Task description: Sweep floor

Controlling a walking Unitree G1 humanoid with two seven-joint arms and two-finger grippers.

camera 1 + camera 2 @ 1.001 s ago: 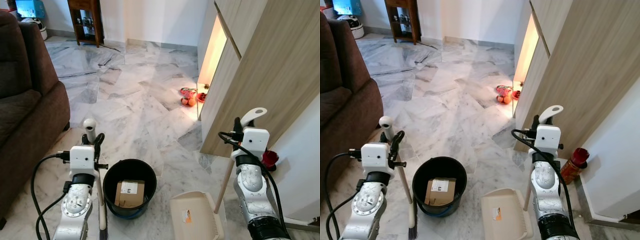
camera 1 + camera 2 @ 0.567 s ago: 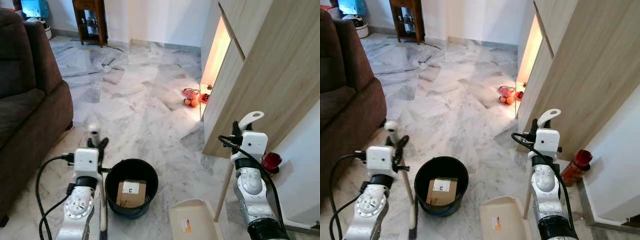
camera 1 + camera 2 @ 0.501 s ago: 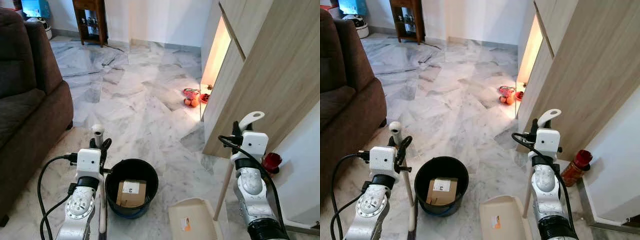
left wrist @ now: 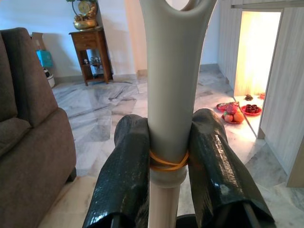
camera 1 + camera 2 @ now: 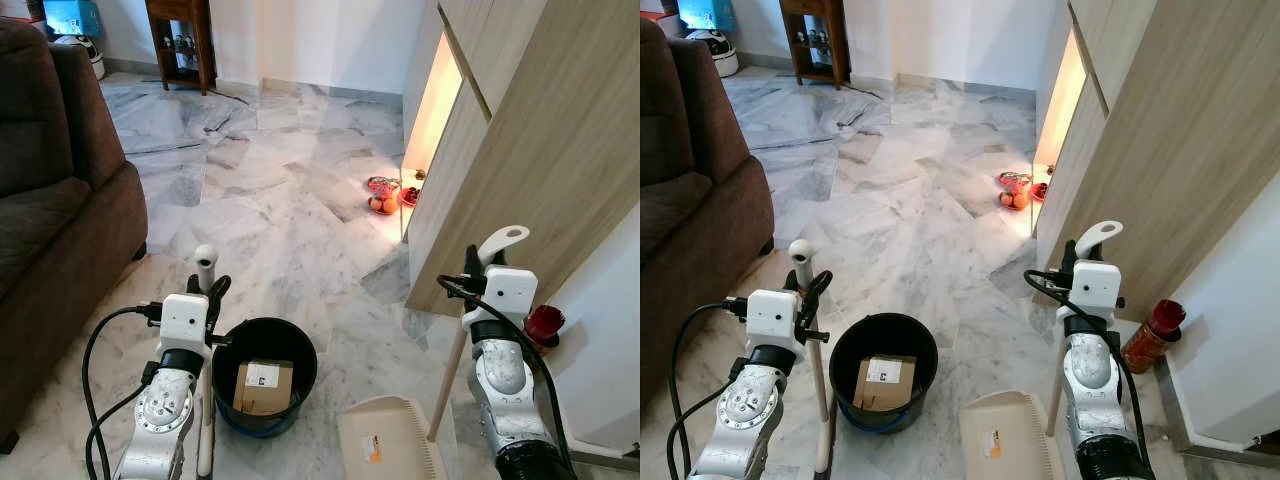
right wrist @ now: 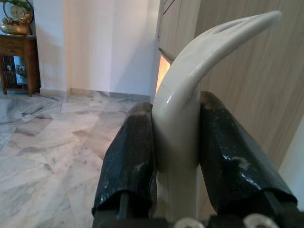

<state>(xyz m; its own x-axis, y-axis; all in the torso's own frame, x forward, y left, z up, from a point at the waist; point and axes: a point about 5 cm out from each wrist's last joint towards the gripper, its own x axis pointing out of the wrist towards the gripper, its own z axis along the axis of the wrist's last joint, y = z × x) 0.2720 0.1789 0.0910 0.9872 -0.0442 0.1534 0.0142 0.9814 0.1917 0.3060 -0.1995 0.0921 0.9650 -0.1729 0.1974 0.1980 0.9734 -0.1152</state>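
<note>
Yellow band [image 4: 166,163] rings broom handle [image 4: 172,85] between left pincer [image 4: 167,156] fingers.

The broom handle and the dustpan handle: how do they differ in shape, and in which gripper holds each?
The broom handle is held by the left gripper; the dustpan handle by the right gripper. The broom handle top is straight and grey, with a rubber band around it; the dustpan handle top is cream and curves to one side like a hook. Both stand upright, clamped between two black fingers.
</note>
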